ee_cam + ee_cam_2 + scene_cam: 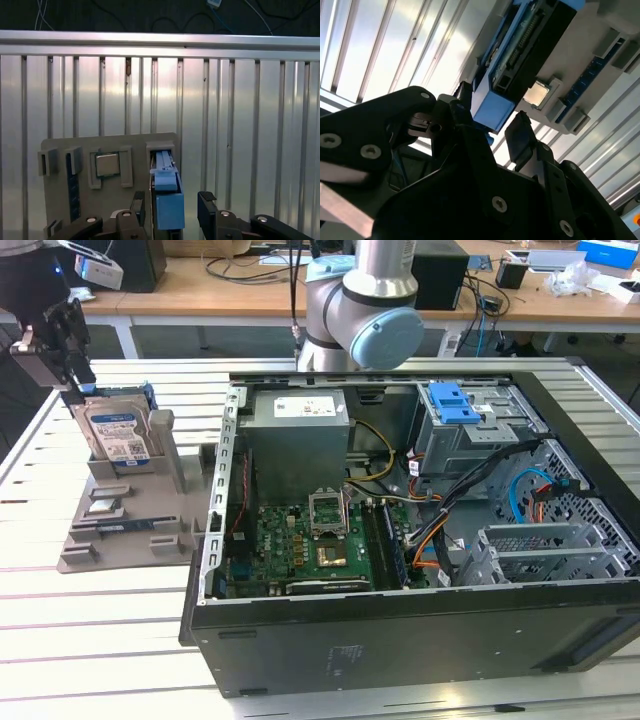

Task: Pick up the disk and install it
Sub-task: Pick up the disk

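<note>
- Black fingers (206, 202) of my gripper (172, 204) are spread, one on each side of the disk (166, 192) at its blue-railed top edge in the first wrist view. I see a gap on one side, so nothing is clamped.
- From the exterior view, the disk stands upright in the grey stand (125, 535), at the exterior view's left.
- Bare slatted table (60, 640) lies around the stand, and the computer case (400, 640) stands just beside it.

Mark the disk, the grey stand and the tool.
disk (115, 435), exterior view, on its white-and-blue label.
grey stand (125, 548), exterior view, on its flat base.
tool (172, 202), first wrist view, midway between its fingertips, which flank the disk.
</note>
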